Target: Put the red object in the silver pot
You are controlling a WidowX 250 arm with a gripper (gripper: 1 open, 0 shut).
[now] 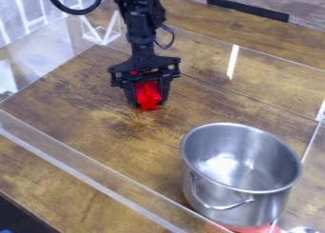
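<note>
Wooden planks make up the tabletop [76,123], fenced by clear plastic walls, and we work outward from the pincer [146,91]. It points straight down over the boards, its two fingers standing either side of the red object [150,94], which shows between them with its lower end on or very near the wood. We read the fingers as set about the block, but we cannot tell from this view whether they already press its sides or only flank it, so we call the grip unsettled.

Down and to the right of the pincer, well apart from it, stands the silver pot [241,167], mouth open and nothing visible inside.

For the step in hand, we judge the job is securing the block. We would close squarely on its flat sides, keep the block centred between the fingers so it cannot twist out, and confirm a firm hold before lifting clear of the wood and carrying it high enough to pass the pot's rim.
</note>
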